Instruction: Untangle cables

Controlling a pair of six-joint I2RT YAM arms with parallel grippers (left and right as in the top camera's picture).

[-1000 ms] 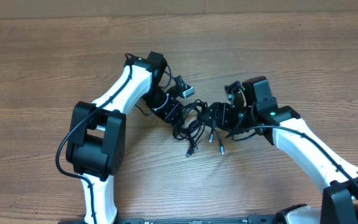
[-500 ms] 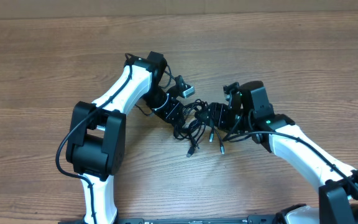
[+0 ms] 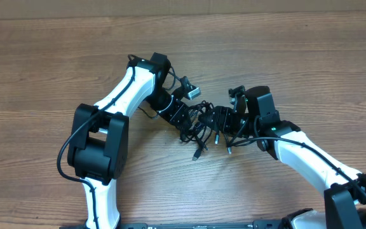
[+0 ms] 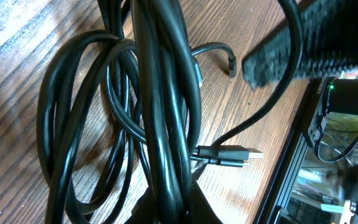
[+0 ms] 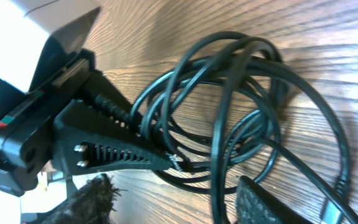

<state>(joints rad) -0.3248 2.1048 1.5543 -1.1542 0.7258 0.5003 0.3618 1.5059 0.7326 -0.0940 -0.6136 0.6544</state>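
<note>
The thin black cables (image 3: 199, 127) lie as a tangle of loops on the wooden table between my two arms. Three plug ends (image 3: 196, 154) trail toward the front. My left gripper (image 3: 182, 116) is shut at a thick bunch of cables (image 4: 166, 124), which runs straight up from its jaws (image 4: 173, 202). A silver-tipped plug (image 4: 232, 154) lies just right of it. My right gripper (image 5: 179, 202) is open at the tangle's right side (image 3: 220, 124). One strand of the cables (image 5: 219, 155) passes between its fingers. The left gripper's fingers (image 5: 117, 152) are shut at the loops opposite.
The wooden table (image 3: 284, 57) stretches all round the tangle. Both white arms reach in from the front edge, left (image 3: 129, 86) and right (image 3: 304, 149). A black frame rail (image 4: 291, 168) runs along the table's edge.
My right gripper has slid left into the tangle and its jaws have narrowed a little. The left arm and its grip have not moved.
</note>
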